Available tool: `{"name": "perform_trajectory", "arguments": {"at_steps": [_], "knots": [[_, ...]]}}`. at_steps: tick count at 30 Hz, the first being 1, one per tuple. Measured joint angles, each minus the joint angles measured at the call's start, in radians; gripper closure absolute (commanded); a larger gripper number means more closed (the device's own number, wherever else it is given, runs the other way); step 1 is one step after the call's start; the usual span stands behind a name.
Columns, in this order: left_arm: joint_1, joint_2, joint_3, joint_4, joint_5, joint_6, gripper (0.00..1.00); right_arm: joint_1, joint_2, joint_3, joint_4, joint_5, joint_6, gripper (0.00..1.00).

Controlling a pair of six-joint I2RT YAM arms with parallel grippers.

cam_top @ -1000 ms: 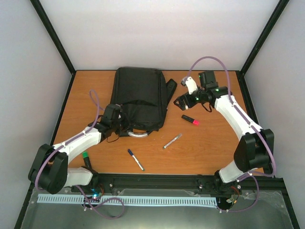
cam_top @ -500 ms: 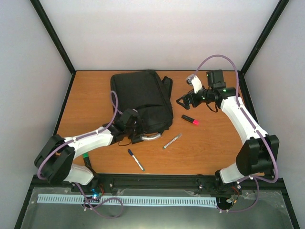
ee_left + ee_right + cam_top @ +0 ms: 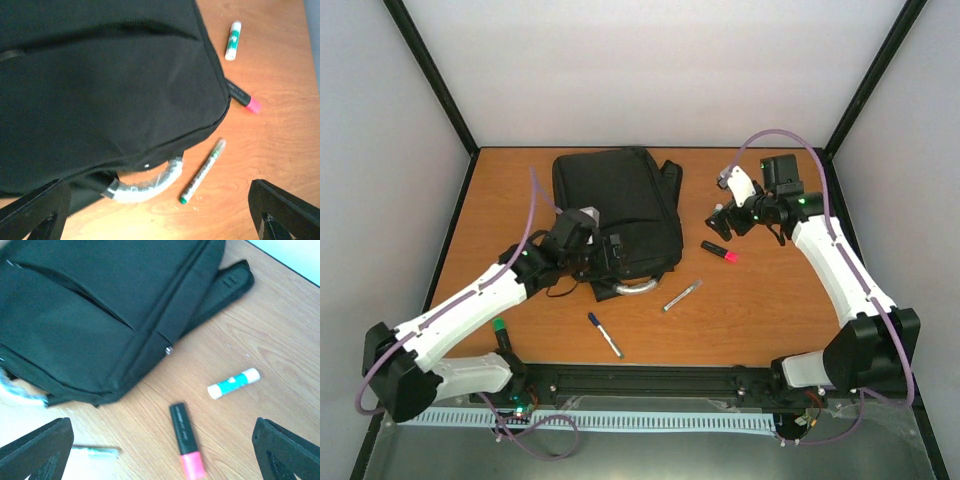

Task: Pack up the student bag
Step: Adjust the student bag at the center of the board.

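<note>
Bag: black bag (image 3: pixel 615 205) lying flat on the far middle of the table (image 3: pixel 770 320), long side running far to near and skewed a little. Zip lines cross its front.
Handle: grey curved handle (image 3: pixel 632 288) at the bag's near end, resting on the wood. It is blurred in the right wrist view.
Strap: one black strap (image 3: pixel 673 178) pokes out at the bag's far right edge. The rest is hidden under the bag.
Left gripper: left gripper (image 3: pixel 608 256) is over the bag's near end, jaws spread wide and empty. Only its dark fingers (image 3: pixel 35 210) show, cut off at the lower corners. Whether it touches the fabric cannot be told.
Right gripper: right gripper (image 3: pixel 720 222) is above the table right of the bag, jaws wide apart, holding nothing.
Highlighter: black highlighter (image 3: pixel 719 251) with a pink cap, just right of the bag's near right corner.
Glue stick: white and green glue stick (image 3: pixel 234 383), just far of the highlighter. It is hidden under the right gripper in the top view.
Pen: pale pen (image 3: pixel 681 295) with a green tip, right of the handle.
Blue pen: blue pen (image 3: pixel 604 334), near of the handle and apart from it.
Green marker: green marker (image 3: pixel 500 330) at the near left, partly hidden by the left arm.
</note>
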Motion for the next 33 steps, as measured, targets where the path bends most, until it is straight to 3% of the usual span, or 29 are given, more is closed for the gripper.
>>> {"name": "perform_trajectory", "arguments": {"at_steps": [7, 11, 16, 18, 24, 30, 33], "knots": [[0.054, -0.018, 0.081, -0.031, -0.121, 0.140, 0.00, -0.006, 0.095, -0.016, -0.029, 0.079, -0.110, 0.28], [0.129, 0.043, 0.151, -0.049, -0.182, 0.159, 0.00, -0.020, 0.193, -0.014, -0.061, 0.097, -0.159, 0.32], [0.219, 0.296, 0.413, -0.195, -0.274, 0.167, 0.00, -0.052, 0.276, -0.030, -0.055, 0.153, -0.217, 0.38], [0.278, 0.357, 0.418, -0.183, -0.247, 0.170, 0.00, -0.059, 0.309, -0.039, -0.045, 0.179, -0.240, 0.36], [0.479, 0.364, 0.204, -0.122, -0.011, 0.166, 0.00, -0.074, 0.396, -0.077, -0.011, 0.223, -0.295, 0.31], [0.477, 0.362, 0.058, 0.019, 0.197, 0.163, 0.00, -0.077, 0.441, -0.099, 0.021, 0.240, -0.320, 0.32], [0.476, 0.360, -0.002, 0.092, 0.256, 0.151, 0.00, -0.077, 0.468, -0.099, 0.034, 0.243, -0.330, 0.39]]}}
